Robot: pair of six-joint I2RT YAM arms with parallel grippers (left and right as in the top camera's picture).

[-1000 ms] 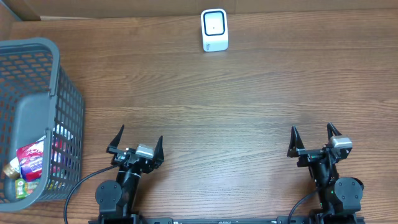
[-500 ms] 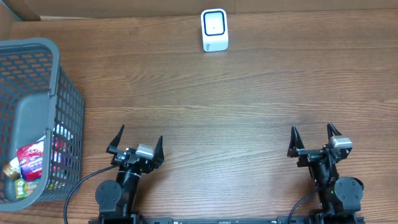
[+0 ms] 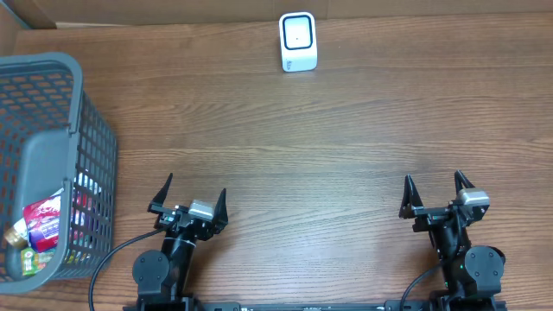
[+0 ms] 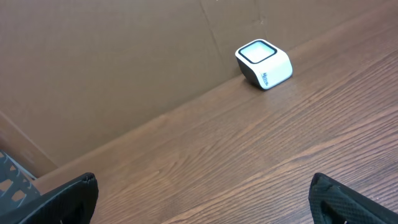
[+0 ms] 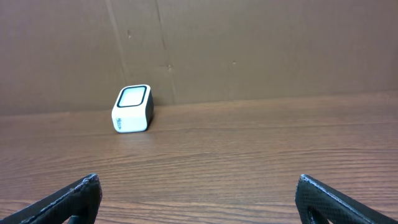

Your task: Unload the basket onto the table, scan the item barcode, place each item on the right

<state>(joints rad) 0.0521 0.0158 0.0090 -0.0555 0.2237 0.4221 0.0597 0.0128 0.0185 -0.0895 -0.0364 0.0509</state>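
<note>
Start of the job, by my judgement: nothing had been picked up. My left gripper [image 3: 194, 185] and right gripper [image 3: 433, 177] both hung raised above the near edge of the wooden table [image 3: 302, 147], jaws spread wide and empty. The white barcode scanner [image 3: 298, 41] stood at the far edge, just in front of the cardboard backdrop [image 4: 112, 62], well apart from both claws. The grey mesh basket [image 3: 95, 147] sat at my far left, near the left gripper. Inside it lay a red and white packet [image 3: 43, 218] among other small packaged goods, too jumbled to name. Next, I judged, the left arm needed to reach over the basket rim, grasp one item, and turn its barcode toward the scanner's window.
</note>
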